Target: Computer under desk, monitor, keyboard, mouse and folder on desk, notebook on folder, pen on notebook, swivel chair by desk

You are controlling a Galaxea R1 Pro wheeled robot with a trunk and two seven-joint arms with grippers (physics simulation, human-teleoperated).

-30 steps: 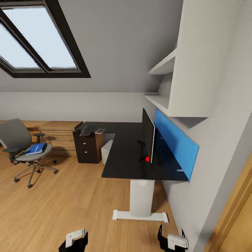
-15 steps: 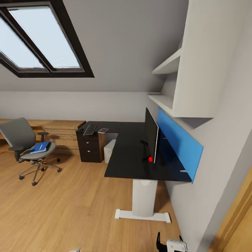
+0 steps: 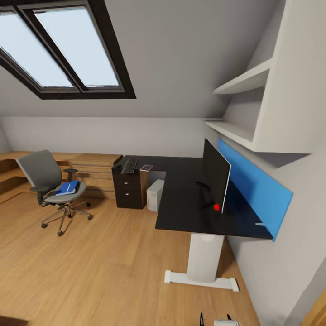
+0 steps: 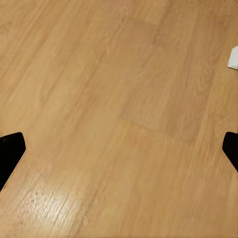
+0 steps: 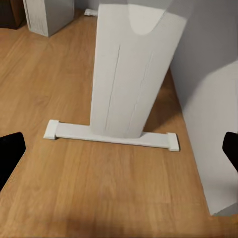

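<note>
From my remote station, the head camera takes in an attic bedroom: the L-shaped black desk (image 3: 181,199) stands against the wall at right, well ahead of my grippers, on a white leg (image 3: 204,258) with a flat foot. The monitor (image 3: 216,174) stands upright on the desk top near the blue wall panel (image 3: 253,185), seen almost edge-on. The swivel chair (image 3: 50,185) sits well apart from the desk, out on the wood floor (image 3: 90,271) at left, with the blue folder (image 3: 68,187) lying on its seat. The computer (image 3: 155,195) stands on the floor under the desk, just beside the dark drawers (image 3: 129,191). At the desk's far end lie the keyboard (image 3: 129,166) and, just beside it, a small grey rectangle I take for the notebook (image 3: 146,168); it is too small to be sure.

My left gripper (image 4: 119,148) hangs over bare floorboards, its black fingertips spread wide at the frame's edges, holding nothing. My right gripper (image 5: 119,148), spread just as wide and empty, faces the desk's white leg and foot, the computer beyond.
</note>
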